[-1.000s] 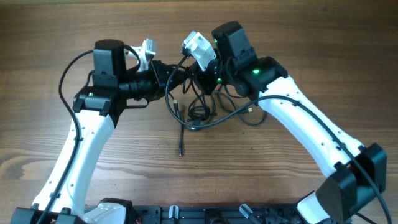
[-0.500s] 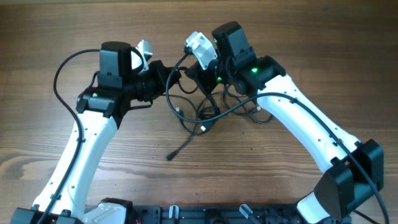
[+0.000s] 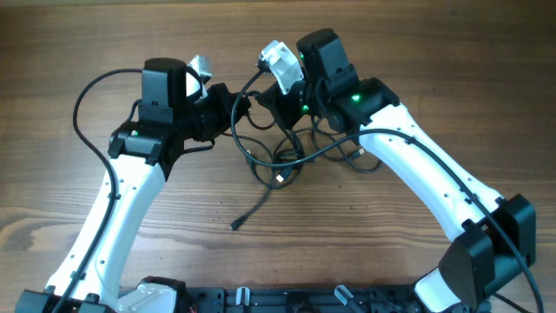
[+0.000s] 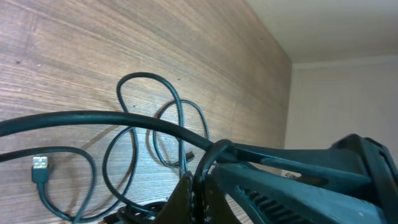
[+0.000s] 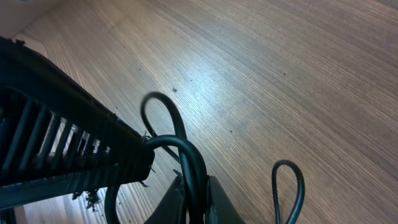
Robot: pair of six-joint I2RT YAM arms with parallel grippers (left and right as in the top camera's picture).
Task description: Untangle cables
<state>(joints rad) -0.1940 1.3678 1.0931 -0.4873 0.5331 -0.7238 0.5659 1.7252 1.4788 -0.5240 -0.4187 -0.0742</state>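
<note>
I can read no text, label, brand, number or sign in any view; none appears on the arms, the cables point(image 3: 276, 161) or the table point(image 3: 69, 52).

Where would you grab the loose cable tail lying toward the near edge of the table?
Grip the straight stretch of the cable tail just above its plug end, from above. It lies flat and alone on the table, apart from the tangle.

Even soft light, faint glare, blurred close-up wrist foregrounds
</note>
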